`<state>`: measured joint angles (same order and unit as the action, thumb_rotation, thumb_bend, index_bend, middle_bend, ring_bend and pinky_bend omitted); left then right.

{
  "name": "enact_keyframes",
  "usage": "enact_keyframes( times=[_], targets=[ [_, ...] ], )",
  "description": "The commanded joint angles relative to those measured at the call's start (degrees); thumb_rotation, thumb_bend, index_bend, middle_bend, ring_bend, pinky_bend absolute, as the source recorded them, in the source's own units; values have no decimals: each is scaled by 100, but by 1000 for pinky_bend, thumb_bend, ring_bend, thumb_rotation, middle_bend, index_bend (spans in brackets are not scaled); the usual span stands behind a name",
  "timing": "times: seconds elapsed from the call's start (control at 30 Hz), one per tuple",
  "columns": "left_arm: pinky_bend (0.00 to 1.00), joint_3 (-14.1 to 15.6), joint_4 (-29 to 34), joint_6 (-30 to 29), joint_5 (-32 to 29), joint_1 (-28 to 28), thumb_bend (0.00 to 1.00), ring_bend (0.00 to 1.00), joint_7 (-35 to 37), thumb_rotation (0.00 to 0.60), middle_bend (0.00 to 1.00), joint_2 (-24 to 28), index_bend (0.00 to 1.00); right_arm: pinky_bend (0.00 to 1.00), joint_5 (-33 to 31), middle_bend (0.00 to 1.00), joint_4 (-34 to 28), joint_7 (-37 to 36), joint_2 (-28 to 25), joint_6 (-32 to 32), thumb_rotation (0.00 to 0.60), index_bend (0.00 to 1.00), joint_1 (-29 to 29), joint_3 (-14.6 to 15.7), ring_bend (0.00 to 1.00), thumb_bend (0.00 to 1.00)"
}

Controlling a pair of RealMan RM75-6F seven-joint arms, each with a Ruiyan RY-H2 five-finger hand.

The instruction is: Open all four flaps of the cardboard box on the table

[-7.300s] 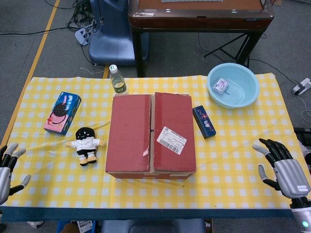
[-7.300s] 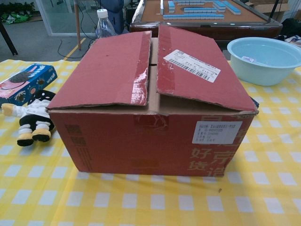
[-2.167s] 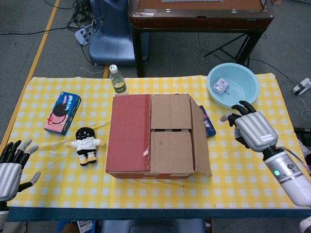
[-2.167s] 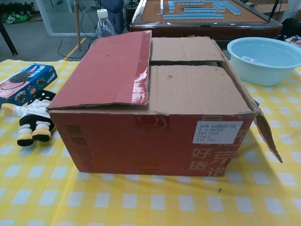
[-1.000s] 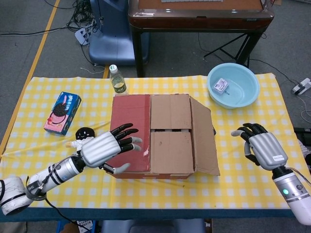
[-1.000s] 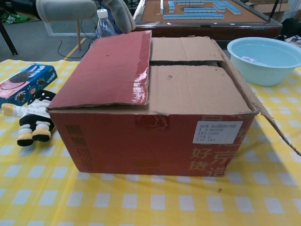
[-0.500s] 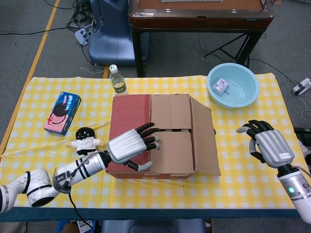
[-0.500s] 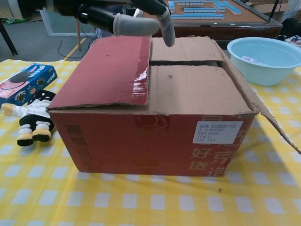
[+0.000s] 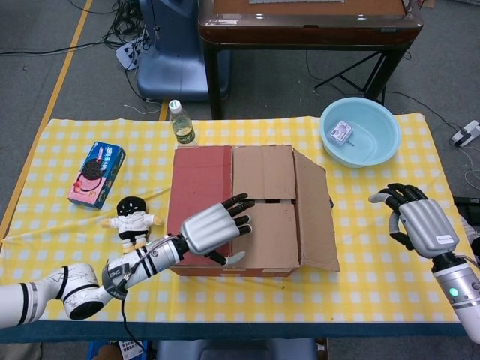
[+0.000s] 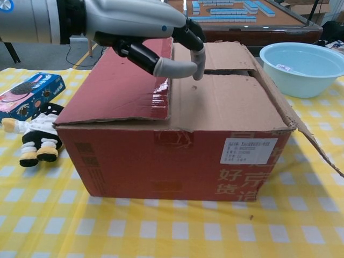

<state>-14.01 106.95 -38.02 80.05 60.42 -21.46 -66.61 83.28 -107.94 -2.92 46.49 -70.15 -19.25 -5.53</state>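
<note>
The red cardboard box [image 9: 225,266] sits mid-table. Its left flap [image 9: 199,199] lies closed and flat. The right flap [image 9: 315,214] is folded outward and hangs over the box's right side. Two brown inner flaps [image 9: 262,172] lie closed with a narrow gap between them. My left hand [image 9: 214,229] hovers over the box top with fingers spread, fingertips [image 10: 198,69] pointing down just past the red flap's inner edge [image 10: 167,80]; whether they touch the cardboard I cannot tell. My right hand [image 9: 420,225] is off to the right above the tablecloth, holding nothing, fingers loosely curved.
A water bottle [image 9: 181,124] stands behind the box. A light blue bowl [image 9: 360,131] with a small packet [image 9: 341,133] is at the back right. A cookie box [image 9: 97,174] and a small doll [image 9: 133,222] lie left of the box. A dark blue pack [image 9: 330,202] peeks past the right flap.
My left hand has moved right across the red flap, its fingertips now beyond the flap's inner edge. The right hand has drifted slightly forward. The right flap has been folded outward.
</note>
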Motion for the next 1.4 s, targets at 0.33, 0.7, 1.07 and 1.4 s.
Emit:
enact_keyframes(
  times=[0.33,0.7,1.07,1.4],
  targets=[
    [0,272,-40,-150,-518,219,441,70,-986,84,344,-145,454,180,-13,285,131,-141,56,70,600,297,4,-18,165,851],
    [0,469,102,-289,-979,298,441,111,-1558,85,413,64,511,180,14,285,196,-222,62,-38,600,297,84,-34,165,852],
    [0,476,663,-452,-1659,400,441,120,-1795,83,441,586,537,180,3,284,172,-240,32,-107,600,297,117,-87,165,853],
    [0,415,1440,-589,-2215,537,442,120,-1914,84,441,1490,537,180,-30,283,173,-301,-6,-132,600,297,82,-195,165,853]
  ],
)
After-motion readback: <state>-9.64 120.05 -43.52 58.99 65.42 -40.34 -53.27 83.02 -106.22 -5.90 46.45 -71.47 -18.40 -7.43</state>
